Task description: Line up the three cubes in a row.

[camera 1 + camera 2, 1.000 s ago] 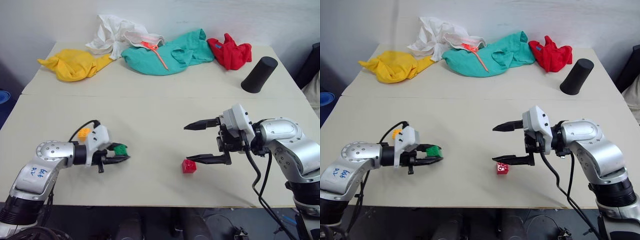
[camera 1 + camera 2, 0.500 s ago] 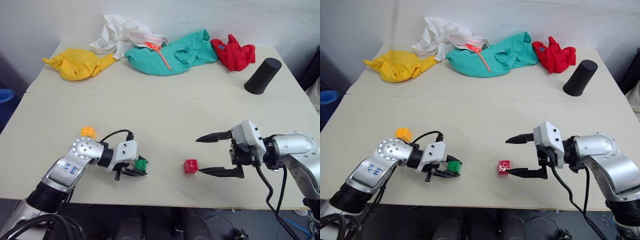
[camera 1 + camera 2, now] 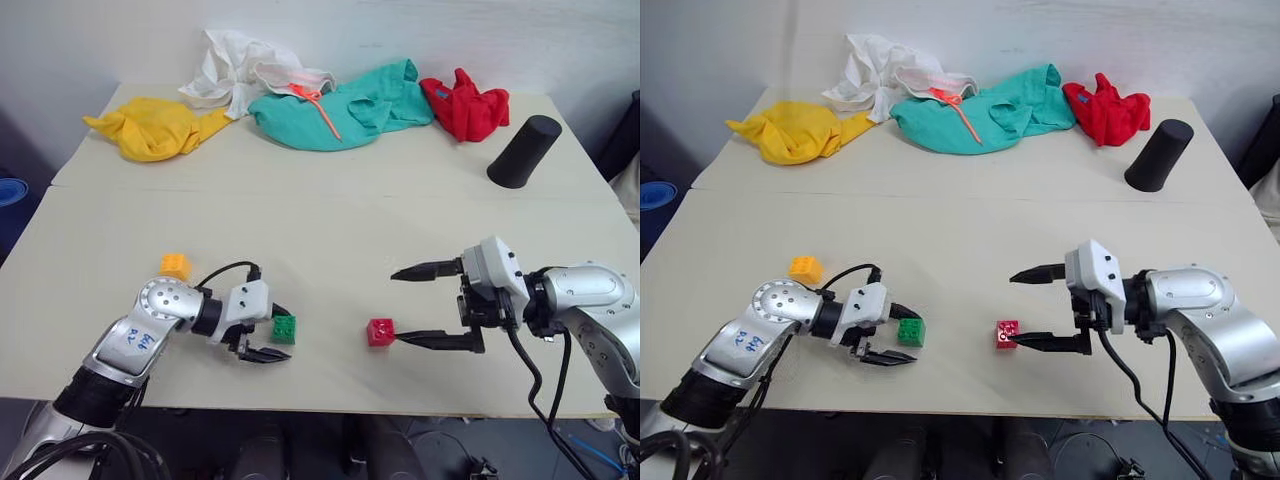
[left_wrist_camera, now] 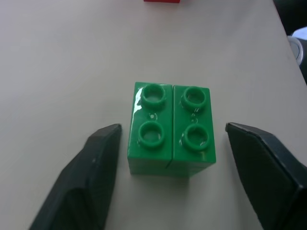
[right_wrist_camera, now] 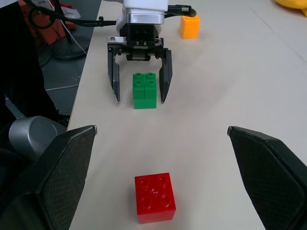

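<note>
The green cube [image 3: 283,329] rests on the table between the fingers of my left gripper [image 3: 285,333], which is open and not touching it. In the left wrist view, gaps show on both sides of the green cube [image 4: 170,128]. The red cube [image 3: 380,332] sits to its right, next to the lower fingertip of my open right gripper [image 3: 396,307], and it lies ahead of the fingers in the right wrist view as the red cube [image 5: 154,197]. The orange-yellow cube [image 3: 176,265] stands apart, further back on the left.
Yellow cloth [image 3: 150,128], white cloth [image 3: 245,70], teal cloth [image 3: 340,108] and red cloth [image 3: 465,105] lie along the table's far side. A black cylinder [image 3: 522,150] lies at the back right. The green and red cubes sit near the table's front edge [image 3: 330,408].
My left gripper carried the green cube to the right and down to the table, then opened and let it go. The right gripper stayed open but moved a little to the right and toward the front edge.
</note>
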You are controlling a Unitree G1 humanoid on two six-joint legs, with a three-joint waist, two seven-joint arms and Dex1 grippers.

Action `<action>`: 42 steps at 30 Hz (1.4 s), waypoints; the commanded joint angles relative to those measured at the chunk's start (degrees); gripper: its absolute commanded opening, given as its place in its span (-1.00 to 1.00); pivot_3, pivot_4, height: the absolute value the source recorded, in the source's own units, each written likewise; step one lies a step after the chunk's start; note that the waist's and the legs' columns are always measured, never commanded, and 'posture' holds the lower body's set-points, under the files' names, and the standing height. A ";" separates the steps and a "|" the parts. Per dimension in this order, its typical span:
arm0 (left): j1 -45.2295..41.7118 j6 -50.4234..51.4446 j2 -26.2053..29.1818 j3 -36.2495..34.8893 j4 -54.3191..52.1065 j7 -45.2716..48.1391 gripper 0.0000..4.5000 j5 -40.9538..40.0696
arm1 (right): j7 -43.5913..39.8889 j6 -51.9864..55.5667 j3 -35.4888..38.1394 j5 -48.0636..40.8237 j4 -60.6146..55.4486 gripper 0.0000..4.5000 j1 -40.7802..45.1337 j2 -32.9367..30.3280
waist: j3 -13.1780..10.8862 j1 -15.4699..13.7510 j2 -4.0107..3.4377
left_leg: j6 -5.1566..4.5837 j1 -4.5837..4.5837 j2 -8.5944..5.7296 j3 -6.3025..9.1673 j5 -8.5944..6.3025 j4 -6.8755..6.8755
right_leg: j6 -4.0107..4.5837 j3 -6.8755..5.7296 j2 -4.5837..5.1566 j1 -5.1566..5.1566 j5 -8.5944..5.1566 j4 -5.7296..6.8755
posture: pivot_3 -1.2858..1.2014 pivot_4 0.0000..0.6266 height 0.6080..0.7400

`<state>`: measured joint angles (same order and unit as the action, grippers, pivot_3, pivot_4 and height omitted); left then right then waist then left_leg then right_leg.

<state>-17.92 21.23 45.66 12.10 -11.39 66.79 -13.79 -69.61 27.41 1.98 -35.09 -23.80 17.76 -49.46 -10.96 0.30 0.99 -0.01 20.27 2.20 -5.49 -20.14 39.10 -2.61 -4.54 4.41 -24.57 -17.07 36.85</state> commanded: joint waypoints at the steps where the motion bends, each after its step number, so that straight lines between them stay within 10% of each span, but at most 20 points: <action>1: 6.70 3.81 5.14 -12.35 -6.40 -0.66 0.99 -5.21 | -0.93 -1.15 -1.22 -0.06 0.73 1.00 1.77 0.98 | -0.01 0.47 0.01 | 0.01 -0.01 0.01 0.01 0.01 0.00 | 0.00 0.00 0.00 0.00 0.00 0.01 | 0.03 -0.52 1.00; 13: 35.68 13.88 -1.89 -51.13 -11.26 -14.47 0.99 -11.00 | -3.45 -2.53 -5.22 0.85 7.13 1.00 9.29 5.78 | -0.01 1.07 0.00 | 0.01 -0.03 0.06 0.05 -0.01 -0.06 | 0.02 0.00 0.08 0.01 -0.01 -0.05 | 0.03 -0.52 1.00; 25: 17.81 25.83 -16.51 -43.44 -11.65 -47.13 0.99 -6.47 | -5.23 -4.54 -6.87 2.95 9.27 1.00 11.97 7.72 | 0.13 -0.19 0.23 | 0.03 -0.02 -0.02 0.10 -0.09 -0.05 | -0.02 -0.03 0.15 0.04 0.02 -0.03 | 0.03 -0.52 1.00; 42: 5.63 27.34 -17.55 -32.61 -3.62 -52.42 0.99 -4.88 | -1.54 -3.38 -5.86 1.94 4.46 1.00 7.98 8.17 | 0.13 -0.11 0.24 | 0.12 -0.02 0.01 0.05 -0.04 -0.04 | -0.02 -0.03 0.09 0.02 0.02 -0.01 | 0.03 -0.52 1.00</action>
<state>-11.48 49.04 27.99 -20.65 -14.68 15.06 -19.32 -71.45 24.21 -5.25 -32.16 -17.07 25.88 -41.11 -10.82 0.19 1.23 0.11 20.25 2.21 -5.45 -20.17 39.06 -2.63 -4.57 4.50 -24.55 -17.05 36.84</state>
